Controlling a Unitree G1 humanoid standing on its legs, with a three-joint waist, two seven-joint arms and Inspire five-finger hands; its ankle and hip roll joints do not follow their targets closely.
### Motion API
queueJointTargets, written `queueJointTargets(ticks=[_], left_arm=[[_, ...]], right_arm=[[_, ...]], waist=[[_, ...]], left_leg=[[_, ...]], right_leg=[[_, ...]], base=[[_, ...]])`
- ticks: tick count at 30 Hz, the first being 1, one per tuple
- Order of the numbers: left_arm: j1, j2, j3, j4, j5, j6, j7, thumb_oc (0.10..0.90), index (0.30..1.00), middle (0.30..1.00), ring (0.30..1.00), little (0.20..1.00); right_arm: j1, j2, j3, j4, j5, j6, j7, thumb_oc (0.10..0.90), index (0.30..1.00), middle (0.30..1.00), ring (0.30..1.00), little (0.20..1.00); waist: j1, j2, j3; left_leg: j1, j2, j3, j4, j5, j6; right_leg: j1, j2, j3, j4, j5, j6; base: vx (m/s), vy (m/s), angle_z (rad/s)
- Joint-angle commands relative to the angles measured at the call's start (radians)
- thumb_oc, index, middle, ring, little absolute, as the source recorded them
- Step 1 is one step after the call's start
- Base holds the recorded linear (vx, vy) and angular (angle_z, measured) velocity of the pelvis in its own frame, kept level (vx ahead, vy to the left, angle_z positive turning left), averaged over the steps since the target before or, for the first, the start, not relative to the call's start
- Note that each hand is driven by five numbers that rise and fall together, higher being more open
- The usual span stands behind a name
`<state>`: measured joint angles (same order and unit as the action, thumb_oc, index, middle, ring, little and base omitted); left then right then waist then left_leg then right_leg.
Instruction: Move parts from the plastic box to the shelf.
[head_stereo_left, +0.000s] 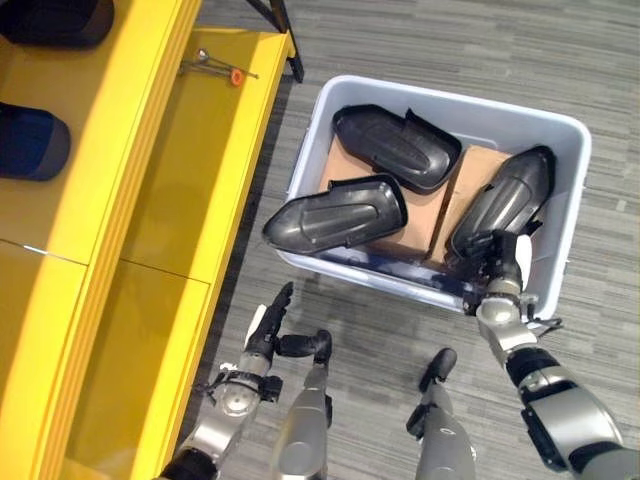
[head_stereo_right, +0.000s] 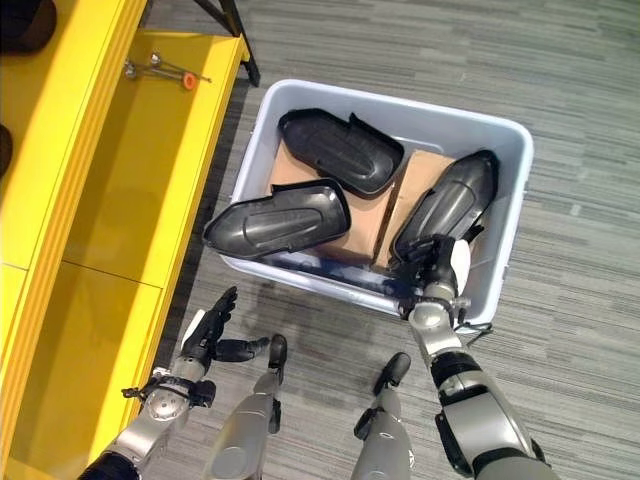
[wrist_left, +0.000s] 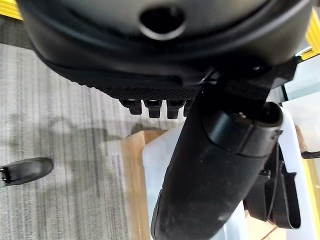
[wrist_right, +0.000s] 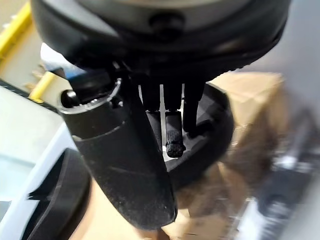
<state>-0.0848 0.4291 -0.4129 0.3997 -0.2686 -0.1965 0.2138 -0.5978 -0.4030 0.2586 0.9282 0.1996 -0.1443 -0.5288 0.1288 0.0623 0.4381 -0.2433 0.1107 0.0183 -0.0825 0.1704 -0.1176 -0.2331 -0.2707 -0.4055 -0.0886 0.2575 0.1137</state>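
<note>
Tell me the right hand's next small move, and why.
Probably close the right hand round the near end of the rightmost black part and lift. Its fingers already reach onto that part inside the plastic box, but they look loose, not yet gripping. The left hand hangs open over the floor beside the yellow shelf.

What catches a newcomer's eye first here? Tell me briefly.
The pale plastic box on the grey floor, holding three black shell parts on cardboard. Left of it stands the bright yellow shelf. The right robot hand reaches onto the rightmost part.
</note>
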Motion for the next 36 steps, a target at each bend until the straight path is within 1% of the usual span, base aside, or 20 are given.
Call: queueJointTargets(ticks=[1, 9, 10, 13, 14, 15, 16, 17, 18, 21, 22, 23, 27, 31, 33, 36], left_arm=[[0.003, 0.061, 0.031, -0.036, -0.004, -0.060, 0.017, 0.900, 1.000, 1.000, 1.000, 1.000], [0.062, 0.084, 0.087, -0.049, 0.000, -0.049, -0.014, 0.900, 1.000, 1.000, 1.000, 1.000], [0.075, 0.087, 0.099, -0.042, 0.010, -0.044, -0.024, 0.900, 1.000, 1.000, 1.000, 1.000], [0.094, 0.088, 0.118, -0.036, 0.020, -0.037, -0.037, 0.900, 1.000, 1.000, 1.000, 1.000], [0.096, 0.089, 0.118, -0.036, 0.020, -0.036, -0.037, 0.900, 1.000, 1.000, 1.000, 1.000], [0.109, 0.090, 0.132, -0.032, 0.027, -0.032, -0.047, 0.900, 1.000, 1.000, 1.000, 1.000], [0.111, 0.090, 0.132, -0.033, 0.027, -0.031, -0.047, 0.900, 1.000, 1.000, 1.000, 1.000], [0.118, 0.090, 0.140, -0.032, 0.032, -0.030, -0.055, 0.900, 1.000, 1.000, 1.000, 1.000], [0.136, 0.090, 0.154, -0.032, 0.042, -0.029, -0.064, 0.900, 1.000, 1.000, 1.000, 1.000], [0.163, 0.088, 0.176, -0.032, 0.054, -0.027, -0.078, 0.900, 1.000, 1.000, 1.000, 1.000], [0.165, 0.088, 0.176, -0.033, 0.055, -0.026, -0.078, 0.900, 1.000, 1.000, 1.000, 1.000], [0.178, 0.083, 0.186, -0.032, 0.056, -0.024, -0.083, 0.900, 1.000, 1.000, 1.000, 1.000], [0.207, 0.068, 0.209, -0.035, 0.056, -0.017, -0.088, 0.900, 1.000, 1.000, 1.000, 1.000], [0.222, 0.054, 0.218, -0.032, 0.057, -0.014, -0.092, 0.900, 1.000, 1.000, 1.000, 1.000], [0.239, 0.047, 0.230, -0.039, 0.058, -0.014, -0.096, 0.900, 1.000, 1.000, 1.000, 1.000], [0.248, 0.037, 0.236, -0.047, 0.055, -0.018, -0.091, 0.900, 1.000, 1.000, 1.000, 1.000]], right_arm=[[0.033, -0.011, -0.020, -0.081, -0.025, -0.033, -0.028, 0.400, 0.300, 0.300, 0.300, 0.300], [0.126, -0.028, -0.060, -0.335, -0.141, -0.024, -0.039, 0.400, 0.300, 0.300, 0.300, 0.300], [0.151, -0.033, -0.073, -0.379, -0.172, -0.020, -0.037, 0.400, 0.300, 0.300, 0.300, 0.300], [0.180, -0.039, -0.085, -0.448, -0.202, -0.022, -0.019, 0.400, 0.300, 0.300, 0.300, 0.300], [0.182, -0.038, -0.085, -0.450, -0.202, -0.021, -0.018, 0.400, 0.300, 0.300, 0.300, 0.300], [0.199, -0.044, -0.091, -0.486, -0.219, -0.023, -0.006, 0.400, 0.300, 0.300, 0.300, 0.300], [0.202, -0.043, -0.092, -0.488, -0.219, -0.021, -0.006, 0.400, 0.300, 0.300, 0.300, 0.300], [0.211, -0.049, -0.096, -0.515, -0.235, -0.026, 0.003, 0.400, 0.300, 0.300, 0.300, 0.300], [0.230, -0.059, -0.102, -0.556, -0.262, -0.025, 0.016, 0.400, 0.300, 0.300, 0.300, 0.300], [0.242, -0.073, -0.108, -0.618, -0.307, -0.026, 0.033, 0.400, 0.300, 0.300, 0.300, 0.300], [0.245, -0.073, -0.108, -0.622, -0.307, -0.024, 0.034, 0.400, 0.300, 0.300, 0.300, 0.300], [0.244, -0.078, -0.109, -0.645, -0.321, -0.027, 0.042, 0.400, 0.300, 0.300, 0.300, 0.300], [0.252, -0.086, -0.105, -0.716, -0.340, -0.036, 0.068, 0.400, 0.300, 0.300, 0.300, 0.300], [0.256, -0.093, -0.089, -0.759, -0.353, -0.041, 0.094, 0.400, 0.300, 0.300, 0.300, 0.300], [0.250, -0.111, -0.069, -0.804, -0.388, -0.045, 0.119, 0.400, 0.300, 0.300, 0.300, 0.300], [0.227, -0.122, -0.047, -0.845, -0.412, -0.053, 0.129, 0.400, 0.300, 0.300, 0.300, 0.300]], waist=[[-0.018, -0.048, -0.022], [-0.034, -0.091, -0.097], [-0.039, -0.102, -0.120], [-0.046, -0.118, -0.156], [-0.045, -0.118, -0.157], [-0.047, -0.125, -0.181], [-0.047, -0.125, -0.181], [-0.048, -0.129, -0.194], [-0.049, -0.132, -0.220], [-0.051, -0.135, -0.255], [-0.051, -0.134, -0.255], [-0.053, -0.135, -0.278], [-0.056, -0.133, -0.316], [-0.056, -0.128, -0.334], [-0.053, -0.124, -0.348], [-0.051, -0.117, -0.351]], left_leg=[[0.033, 0.012, 0.043, 0.047, -0.096, 0.025], [0.098, 0.014, 0.057, 0.029, -0.107, 0.033], [0.116, 0.014, 0.061, 0.023, -0.109, 0.034], [0.142, 0.016, 0.068, 0.014, -0.112, 0.036], [0.144, 0.016, 0.068, 0.013, -0.112, 0.037], [0.161, 0.018, 0.075, 0.009, -0.114, 0.036], [0.164, 0.018, 0.075, 0.007, -0.114, 0.036], [0.171, 0.019, 0.078, 0.006, -0.115, 0.035], [0.193, 0.022, 0.082, 0.003, -0.119, 0.036], [0.220, 0.030, 0.091, 0.002, -0.125, 0.035], [0.222, 0.031, 0.092, 0.002, -0.125, 0.034], [0.235, 0.034, 0.097, 0.001, -0.128, 0.034], [0.263, 0.046, 0.113, 0.001, -0.131, 0.029], [0.277, 0.056, 0.120, 0.001, -0.132, 0.025], [0.289, 0.068, 0.121, 0.014, -0.137, 0.021], [0.287, 0.084, 0.117, 0.048, -0.142, 0.012]], right_leg=[[0.062, -0.081, 0.074, 0.039, -0.101, 0.091], [0.106, -0.077, 0.072, 0.039, -0.105, 0.095], [0.121, -0.076, 0.070, 0.037, -0.107, 0.096], [0.139, -0.072, 0.069, 0.033, -0.108, 0.097], [0.140, -0.072, 0.069, 0.032, -0.108, 0.097], [0.153, -0.070, 0.068, 0.030, -0.109, 0.099], [0.154, -0.070, 0.068, 0.029, -0.109, 0.099], [0.163, -0.069, 0.067, 0.029, -0.111, 0.100], [0.180, -0.063, 0.066, 0.028, -0.118, 0.099], [0.203, -0.054, 0.067, 0.027, -0.127, 0.098], [0.205, -0.053, 0.067, 0.026, -0.127, 0.098], [0.214, -0.047, 0.071, 0.025, -0.132, 0.095], [0.232, -0.032, 0.074, 0.024, -0.145, 0.090], [0.246, -0.019, 0.081, 0.024, -0.158, 0.082], [0.255, -0.006, 0.088, 0.035, -0.180, 0.073], [0.266, 0.013, 0.096, 0.047, -0.205, 0.058]], base=[[0.00, 0.000, 0.00], [0.01, -0.004, -0.05], [0.02, -0.019, -0.11], [0.03, -0.014, -0.09], [0.05, -0.012, -0.08], [0.03, -0.009, -0.08], [0.05, -0.019, -0.03], [0.04, -0.028, -0.05], [0.07, -0.029, -0.06], [0.05, -0.023, -0.09], [0.03, -0.023, -0.09], [0.04, -0.030, -0.08], [0.03, -0.037, -0.10], [0.00, -0.044, -0.13], [0.00, -0.099, -0.03], [-0.02, -0.105, -0.05]])
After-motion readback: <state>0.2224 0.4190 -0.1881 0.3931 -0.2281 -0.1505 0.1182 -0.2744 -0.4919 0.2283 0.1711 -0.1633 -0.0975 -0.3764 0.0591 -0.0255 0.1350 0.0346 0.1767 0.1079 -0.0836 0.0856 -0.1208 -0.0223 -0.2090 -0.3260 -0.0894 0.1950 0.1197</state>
